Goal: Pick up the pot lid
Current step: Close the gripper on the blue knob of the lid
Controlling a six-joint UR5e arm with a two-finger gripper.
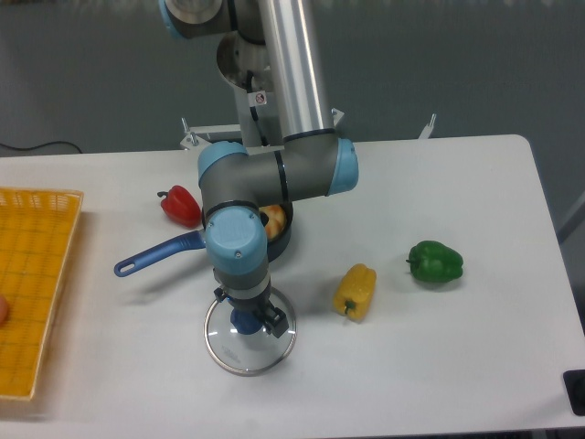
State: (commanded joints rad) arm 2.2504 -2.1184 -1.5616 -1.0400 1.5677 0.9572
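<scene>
A round glass pot lid (249, 345) with a metal rim and a blue knob lies flat on the white table, near the front. My gripper (248, 322) points straight down over the lid's middle, its fingers on either side of the blue knob. The wrist hides only part of the knob, and the fingers are open, not pressing on it. Behind the arm sits a blue pot (277, 240) with a long blue handle (157, 254) pointing left; something tan lies inside it.
A red pepper (181, 205) lies left of the pot. A yellow pepper (356, 291) and a green pepper (435, 262) lie to the right of the lid. A yellow basket (35, 283) stands at the table's left edge.
</scene>
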